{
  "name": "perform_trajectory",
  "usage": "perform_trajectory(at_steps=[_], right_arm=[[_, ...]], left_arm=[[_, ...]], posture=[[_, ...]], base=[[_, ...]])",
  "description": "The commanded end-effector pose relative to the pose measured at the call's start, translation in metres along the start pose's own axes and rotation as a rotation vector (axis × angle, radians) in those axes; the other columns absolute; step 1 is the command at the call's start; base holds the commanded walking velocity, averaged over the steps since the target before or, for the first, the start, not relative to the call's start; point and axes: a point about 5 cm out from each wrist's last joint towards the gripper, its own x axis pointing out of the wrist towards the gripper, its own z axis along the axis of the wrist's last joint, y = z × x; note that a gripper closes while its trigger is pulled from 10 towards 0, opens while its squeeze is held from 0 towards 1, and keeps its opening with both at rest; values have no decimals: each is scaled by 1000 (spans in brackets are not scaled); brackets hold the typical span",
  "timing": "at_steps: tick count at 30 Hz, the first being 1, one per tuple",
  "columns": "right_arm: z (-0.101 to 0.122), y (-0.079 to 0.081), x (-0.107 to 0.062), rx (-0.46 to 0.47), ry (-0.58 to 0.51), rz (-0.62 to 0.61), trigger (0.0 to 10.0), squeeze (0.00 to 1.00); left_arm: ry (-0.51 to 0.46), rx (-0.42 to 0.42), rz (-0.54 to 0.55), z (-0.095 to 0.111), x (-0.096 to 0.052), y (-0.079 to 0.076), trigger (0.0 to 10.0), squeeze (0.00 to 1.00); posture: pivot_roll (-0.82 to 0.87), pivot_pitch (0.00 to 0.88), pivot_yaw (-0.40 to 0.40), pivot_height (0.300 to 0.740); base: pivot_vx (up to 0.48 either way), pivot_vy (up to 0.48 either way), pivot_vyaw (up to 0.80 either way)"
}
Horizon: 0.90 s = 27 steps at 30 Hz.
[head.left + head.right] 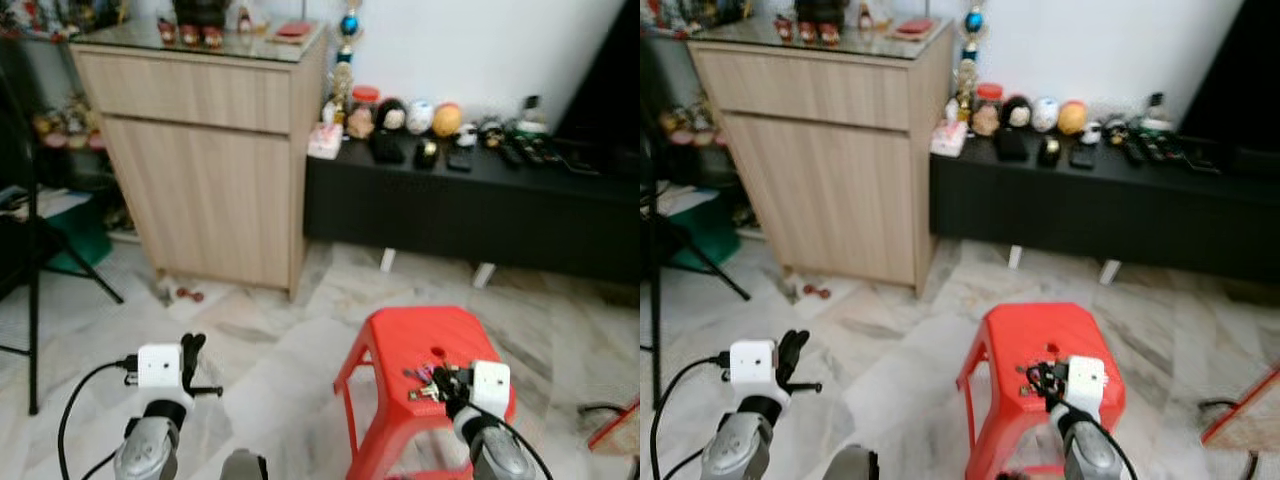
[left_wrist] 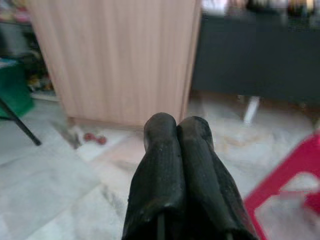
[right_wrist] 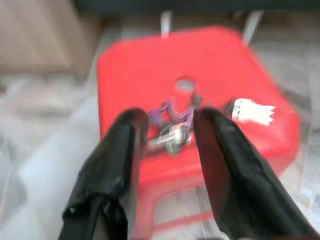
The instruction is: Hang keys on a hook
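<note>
On stool top: keys [image 3: 172, 131], small metal bunch w/ purple bit, lying on smooth red plastic seat near its round centre hole; blurred, single keys not countable.
Stool: red plastic stool [image 1: 400, 335], moulded, rounded-square seat, splayed legs, stands on floor in front of robot, toward its right.
Right gripper: right gripper [image 3: 170, 131] over seat, two long black matte fingers [image 3: 120, 150] spread apart, keys between the tips in wrist view; touching or not, can't tell. White boxy wrist block behind it, black cable looping off.
Left gripper: left gripper [image 2: 177, 127] raised over floor, well left of stool; its rounded rubbery black fingers pressed together, nothing btwn them.
White patch: white object [image 3: 252, 111] on seat, beside keys, irregular shape.
Floor: marble floor [image 1: 270, 340], glossy pale tiles w/ grey and tan veining.
Cabinet: wooden cabinet [image 1: 200, 160], light wood-grain laminate, flat fronts, glass-like top w/ small items; against wall, left of stool.
Low unit: black console [image 1: 470, 205], long, matte, on short white feet; row of rounded figurines and remotes on top.
Small red thing: red object [image 1: 190, 294] on floor by cabinet base, too small to ID.
Far left: black stand legs [image 1: 35, 300], thin metal tubes.
</note>
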Motion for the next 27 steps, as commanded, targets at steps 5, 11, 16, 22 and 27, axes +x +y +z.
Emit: perform_trajectory(at_steps=[5, 11, 16, 22, 27], right_arm=[[4, 9, 6, 5, 24, 29, 10000, 0], [-2, 9, 5, 22, 54, 2, 10000, 0], [-2, 11, 5, 36, 52, -1, 10000, 0], [-4, 7, 4, 37, 61, -12, 10000, 0], [-5, 7, 4, 35, 66, -14, 10000, 0]], left_arm=[[54, 4, 11, -9, -5, 5, 10000, 0], [48, 14, -11, -6, -2, 5, 10000, 0], [57, 28, -14, -6, 0, 4, 10000, 0], [57, 19, -21, -7, 2, 1, 10000, 0], [58, 17, -24, -6, 3, 1, 10000, 0]], posture=[[215, 0, -91, 641], [213, 0, -72, 641], [205, 0, -67, 641], [204, 0, -67, 641], [201, 0, -67, 641]], base=[[0, 0, 0], [0, 0, 0], [58, 0, 0], [300, 0, 0], [316, 0, 0]])
